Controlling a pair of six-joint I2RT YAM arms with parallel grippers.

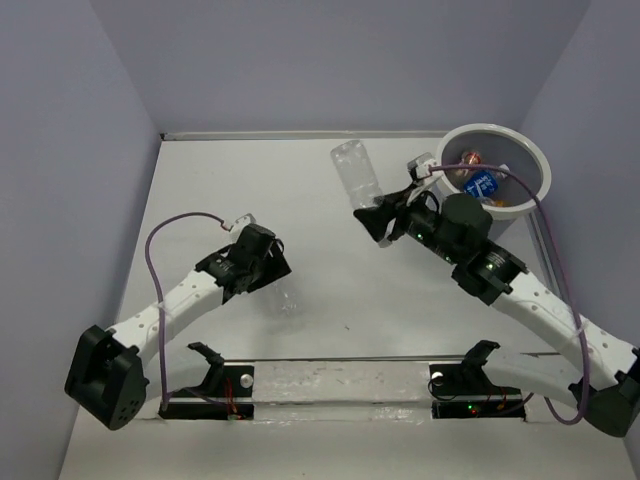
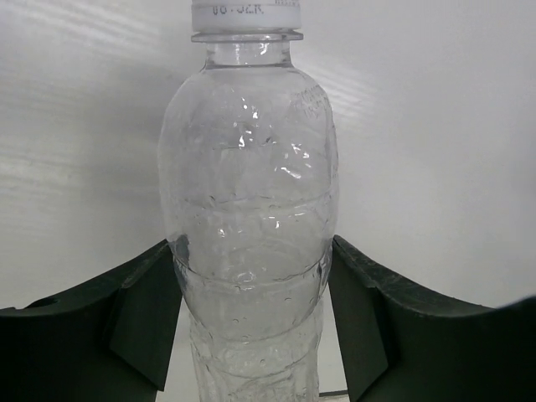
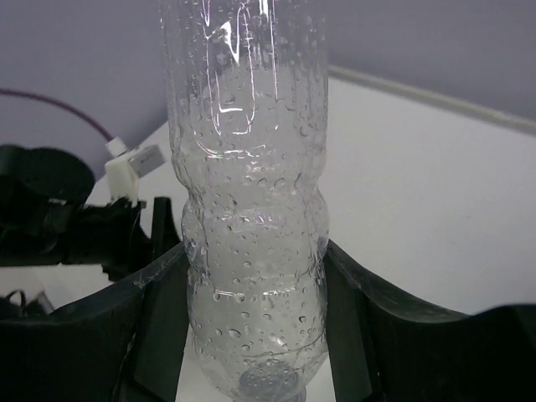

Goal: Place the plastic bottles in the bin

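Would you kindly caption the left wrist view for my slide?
Left gripper closing on a clear white-capped bottle, white table behind.

Robot lab test cell: white desk, plain lilac walls at 9, 12, 3 o'clock; two arms bolted at 6.

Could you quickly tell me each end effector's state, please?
Left end effector: closing on the white-capped bottle.
Right end effector: closed on the droplet-speckled bottle.

Dark printed code on white cap, clear bottle, left wrist view (characters cropped, not legible)
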